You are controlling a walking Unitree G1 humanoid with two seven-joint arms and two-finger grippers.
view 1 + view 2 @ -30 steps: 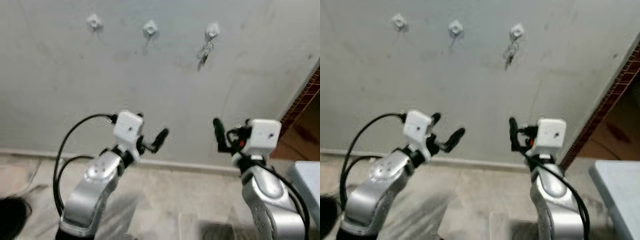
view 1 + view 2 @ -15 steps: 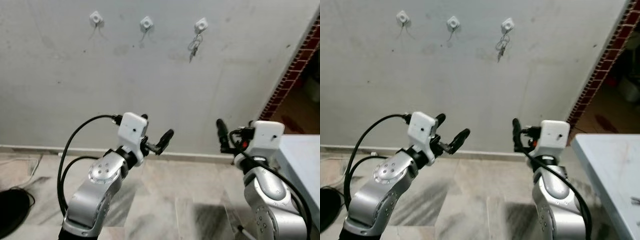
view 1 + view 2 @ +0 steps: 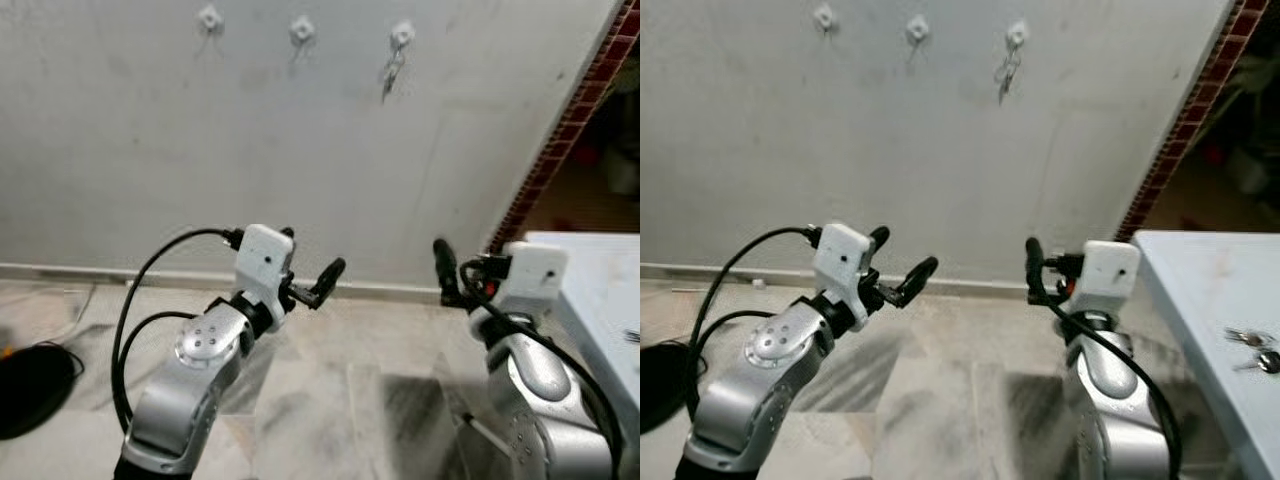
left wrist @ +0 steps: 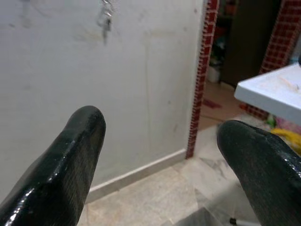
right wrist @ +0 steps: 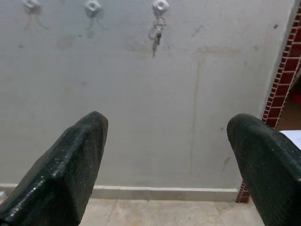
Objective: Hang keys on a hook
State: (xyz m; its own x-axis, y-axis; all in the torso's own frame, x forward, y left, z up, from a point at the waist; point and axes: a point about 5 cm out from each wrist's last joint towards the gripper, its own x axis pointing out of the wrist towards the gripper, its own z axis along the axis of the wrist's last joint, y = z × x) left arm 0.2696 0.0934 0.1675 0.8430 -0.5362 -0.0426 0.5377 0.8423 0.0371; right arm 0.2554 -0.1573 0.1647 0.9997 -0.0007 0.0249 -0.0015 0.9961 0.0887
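A: So what colours are seen here? The wall (image 3: 300, 150) is shown as a pale, dirty grey-white with faint stains, and three small white hooks (image 3: 302, 29) are dotted across it.

B: Yep, and silvery keys (image 5: 156, 37) are seen under the white hook nearest the red-brown brick edge (image 3: 1185, 120), which is patterned with pale mortar lines.

A: Beside that brick edge a light blue-white table (image 3: 1200, 300) is seen, with more silver keys (image 3: 1250, 345) on it.

B: The floor (image 3: 330, 390) is done in grey, streaky marble-look tiles. Arms are silver, with white camera boxes and glossy black fingers (image 4: 70, 160).
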